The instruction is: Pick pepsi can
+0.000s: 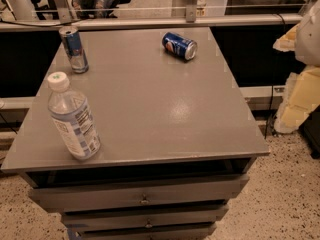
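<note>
Grey desk [150,109], clear water bottle [73,116] upright front left, slim can [74,49] upright back left. Dark-blue pepsi can [179,45] on its side near the back edge, right of centre. End effector partly in view at the right edge — open.

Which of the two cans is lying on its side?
The short dark-blue pepsi can at the far right lies on its side; the slim blue-and-silver can at the far left stands upright. The hand is partly in view.
</note>
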### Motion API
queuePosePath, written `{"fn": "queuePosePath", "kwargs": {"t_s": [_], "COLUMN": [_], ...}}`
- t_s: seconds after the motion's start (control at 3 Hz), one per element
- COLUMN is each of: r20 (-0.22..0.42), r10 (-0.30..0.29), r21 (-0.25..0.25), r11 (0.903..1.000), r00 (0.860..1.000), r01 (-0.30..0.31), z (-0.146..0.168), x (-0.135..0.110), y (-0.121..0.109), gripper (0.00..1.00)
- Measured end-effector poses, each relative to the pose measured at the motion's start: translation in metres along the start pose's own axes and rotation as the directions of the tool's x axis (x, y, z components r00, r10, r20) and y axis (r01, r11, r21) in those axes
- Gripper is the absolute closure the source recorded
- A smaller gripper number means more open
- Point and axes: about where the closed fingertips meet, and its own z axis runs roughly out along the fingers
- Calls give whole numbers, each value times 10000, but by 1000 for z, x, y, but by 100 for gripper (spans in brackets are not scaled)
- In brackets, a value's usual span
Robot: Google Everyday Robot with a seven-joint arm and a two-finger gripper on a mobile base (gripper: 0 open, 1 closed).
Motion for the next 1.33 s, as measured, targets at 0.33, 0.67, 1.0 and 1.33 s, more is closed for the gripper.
{"fn": "queuePosePath", "kwargs": {"t_s": [0.33, 0.67, 1.0, 1.33], "r20": [74, 540, 1643, 2996], "r10": [-39, -54, 155, 452], "r21": [179, 538, 1058, 1442], "r11": [9998, 9985, 9938, 9853], "r00": [10000, 9985, 9863, 9530], "r01": [38, 25, -332, -920], "z": [0, 23, 56, 86], "x": [-4, -15, -45, -91], "y": [-4, -29, -81, -136], "gripper": [0, 0, 0, 0]}}
